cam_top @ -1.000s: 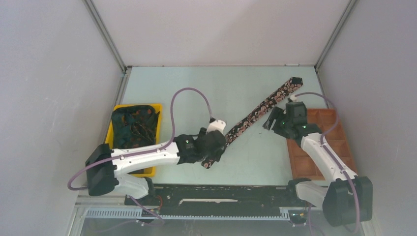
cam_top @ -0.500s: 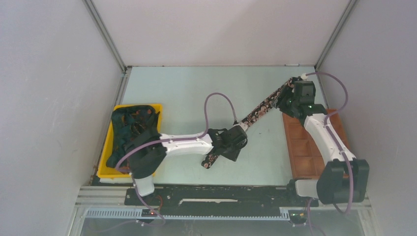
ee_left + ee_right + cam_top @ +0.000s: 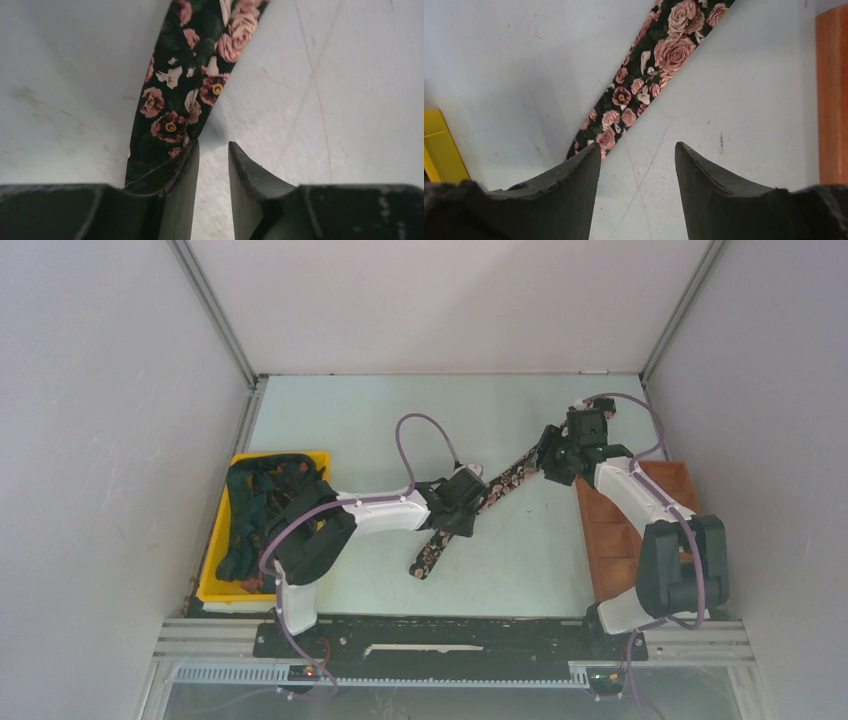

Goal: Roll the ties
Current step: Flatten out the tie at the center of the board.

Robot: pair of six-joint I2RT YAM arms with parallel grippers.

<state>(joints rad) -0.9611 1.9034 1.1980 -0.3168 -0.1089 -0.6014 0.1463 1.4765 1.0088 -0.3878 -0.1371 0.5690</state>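
One black tie with pink roses (image 3: 508,478) lies slantwise on the pale table, its narrow tip (image 3: 424,566) near the front. Its wide end shows just beyond my right gripper. My left gripper (image 3: 468,504) hovers over the tie's middle. In the left wrist view it (image 3: 213,145) stands open by a narrow gap with bare table between the fingers, and the tie (image 3: 175,100) runs under the left finger. My right gripper (image 3: 552,454) is at the tie's upper part. It (image 3: 638,145) is open over bare table, with the tie (image 3: 644,85) running up and to the right from its left fingertip.
A yellow bin (image 3: 316,458) at the left holds a heap of dark ties (image 3: 262,508). A brown compartment tray (image 3: 612,540) stands at the right, under the right arm. Grey walls close in the table on three sides.
The left gripper slid right and up along the tie and its jaws narrowed. The right gripper went out toward the tie's far wide end, then came back left.
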